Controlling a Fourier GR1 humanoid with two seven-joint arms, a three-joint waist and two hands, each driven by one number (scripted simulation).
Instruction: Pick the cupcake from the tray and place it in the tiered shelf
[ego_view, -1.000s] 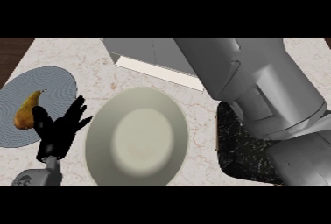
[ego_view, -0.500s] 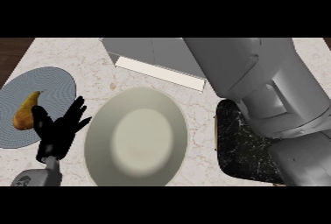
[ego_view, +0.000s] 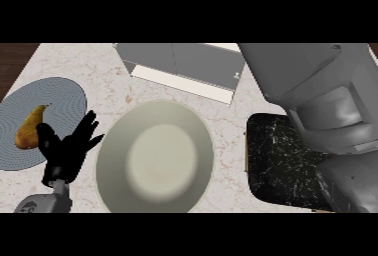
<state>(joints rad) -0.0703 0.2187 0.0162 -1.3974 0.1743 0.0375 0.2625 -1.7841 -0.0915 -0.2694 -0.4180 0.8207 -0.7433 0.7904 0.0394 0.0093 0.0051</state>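
At seven o'clock, nearest the view's lower edge, the left hand rests with its fingers straight and spread upward, holding nothing. Just beside it toward six o'clock lies a large pale plate, bare on top. At four o'clock sits the dark speckled tray, and no cupcake shows on the part of it that can be seen; the big grey right forearm crosses over its right side from three o'clock up toward one, and whatever lies beneath is hidden. The right hand itself does not show, so how far open it is and what it may hold cannot be told. Farther off at nine o'clock a grey ribbed mat carries a pear, apart from the left hand's fingertips. At twelve o'clock, farthest away, stands the grey tiered shelf with a pale lower edge.

My reading is that the pick or the carry is in hand, since the arm spans tray and shelf side. If the cupcake is held, the next move calls for bringing it over a shelf tier and setting it down upright; if not, the hand must first curl round it on the tray
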